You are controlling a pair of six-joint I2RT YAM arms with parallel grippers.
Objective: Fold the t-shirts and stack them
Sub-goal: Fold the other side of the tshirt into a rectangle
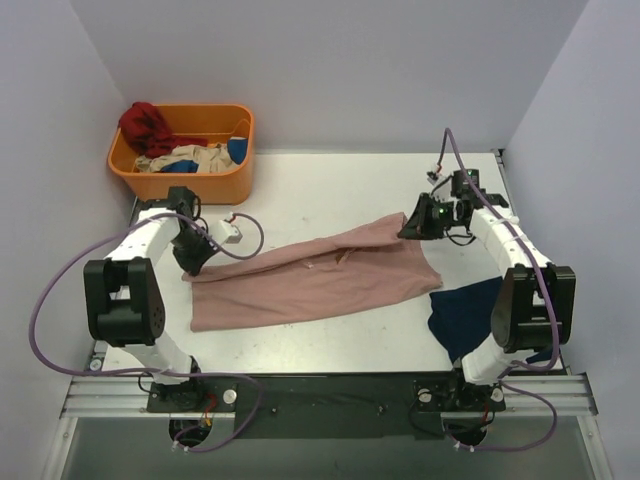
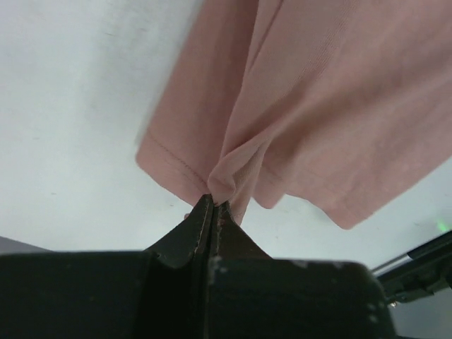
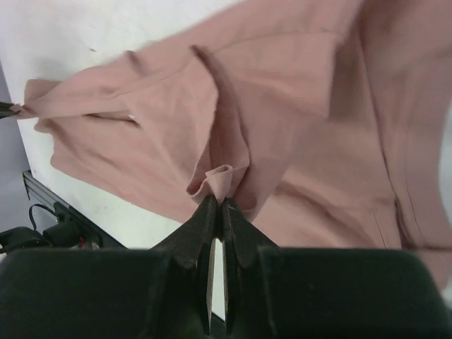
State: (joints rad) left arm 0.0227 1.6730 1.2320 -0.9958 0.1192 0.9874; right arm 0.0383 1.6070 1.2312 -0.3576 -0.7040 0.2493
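Dusty-pink t-shirt [image 1: 330,275] is strung out across the white table [image 1: 330,185], running away from the orange basket [image 1: 190,186] on a long slant. Its near end starts just in front of the basket and its far end sits well off to the basket's right.

Left gripper [image 1: 193,268] is on the end closest to the basket, jaws pressed together on a bunched fold of the hem. The left wrist view shows the pink cloth puckering right at the tips. Right gripper [image 1: 412,228] works the end furthest from the basket, and it too is clamped down: the right wrist view shows a little curl of pink fabric nipped between the two black fingers. A ridge of cloth runs from one pinch to the other, and the rest of the shirt spreads on the table on the side away from the basket.

Dark navy t-shirt [image 1: 465,315] lies further yet from the basket, rumpled at the table's front edge beside the right arm's base and touching the pink shirt's corner. No gripper is on it.

The basket itself holds a jumble of red, beige and blue clothes.
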